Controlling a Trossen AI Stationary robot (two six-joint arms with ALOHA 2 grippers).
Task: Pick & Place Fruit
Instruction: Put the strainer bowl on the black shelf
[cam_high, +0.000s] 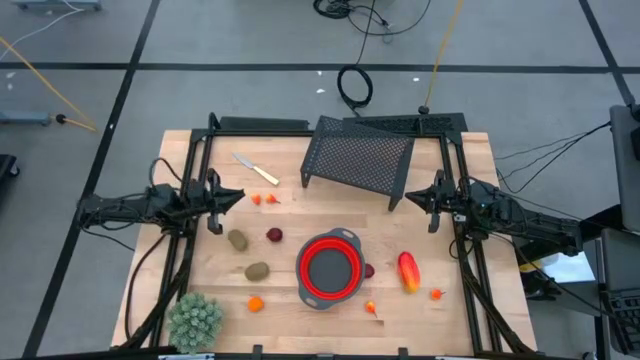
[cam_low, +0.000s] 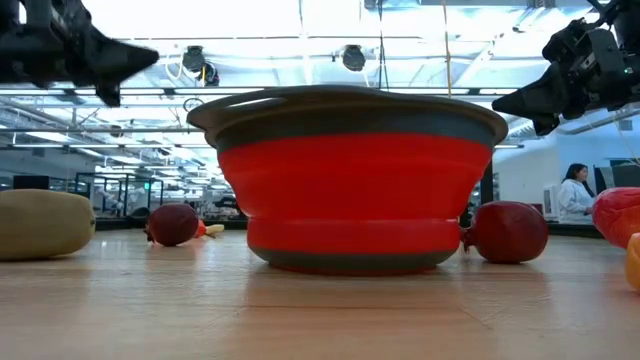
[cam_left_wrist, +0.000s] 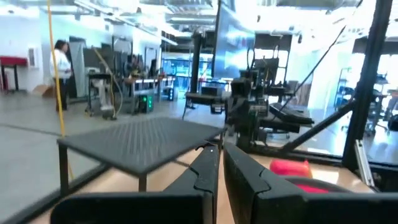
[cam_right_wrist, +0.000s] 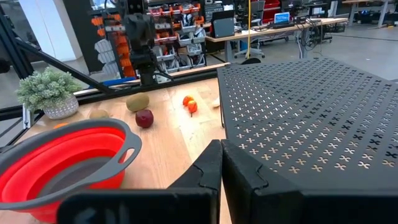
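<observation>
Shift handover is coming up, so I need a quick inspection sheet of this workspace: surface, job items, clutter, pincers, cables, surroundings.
Surface: wooden table, no spills seen.
Job's things: red bowl empty; two kiwis, dark red fruit, long red-orange fruit and small orange pieces lie loose around it.
Clutter: knife, spiky plant, black mesh stand.
Pincers: left pincer and right pincer both shut, empty, raised at the table's sides.
Cables: yellow cord and black coil on the floor.
Surroundings: person in the room behind.
</observation>
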